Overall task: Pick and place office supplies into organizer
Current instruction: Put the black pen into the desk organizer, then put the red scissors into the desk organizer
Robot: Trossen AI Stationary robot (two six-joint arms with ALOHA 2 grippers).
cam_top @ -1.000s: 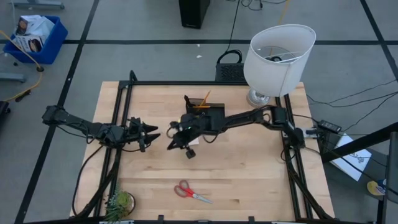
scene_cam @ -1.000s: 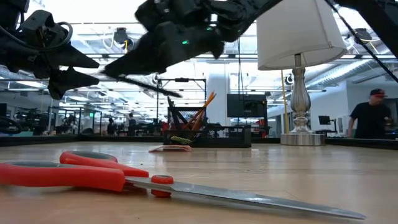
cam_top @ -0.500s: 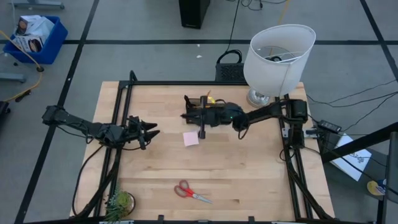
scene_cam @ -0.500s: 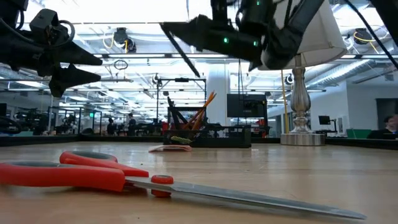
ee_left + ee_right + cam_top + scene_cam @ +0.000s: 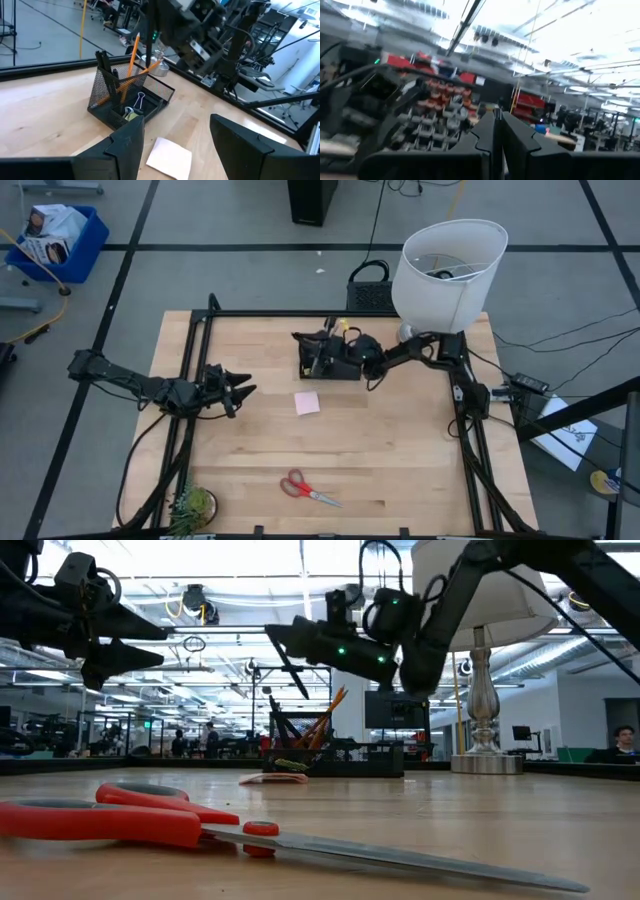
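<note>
My right gripper (image 5: 322, 346) hovers over the black mesh organizer (image 5: 336, 364), shut on a thin black pen (image 5: 288, 665). The organizer stands at the table's far middle with orange pencils (image 5: 133, 55) in its cup and a binder clip (image 5: 140, 100) in its tray. The pink sticky-note pad (image 5: 307, 402) lies flat in front of the organizer. The red-handled scissors (image 5: 305, 488) lie flat near the front edge. My left gripper (image 5: 238, 390) is open and empty, above the table to the left of the pad. My right gripper pinches the pen near its upper end (image 5: 272, 635) between its two fingers. The fingers (image 5: 300, 640) lie about level and come from the table's right. The pen is clear of everything and slants down below the fingertips, its lower end (image 5: 305, 693) above the organizer's cup.
A big white lampshade on a metal lamp (image 5: 448, 265) stands at the far right corner, close to my right arm. A small green plant (image 5: 192, 505) sits at the near left corner. A person (image 5: 625, 740) shows in the room behind.
My right gripper has carried the pen from above the table's middle, near the sticky pad, toward the far edge and now hangs over the organizer. The pen has stayed in the hold and clear of the table. My left arm has moved only slightly.
</note>
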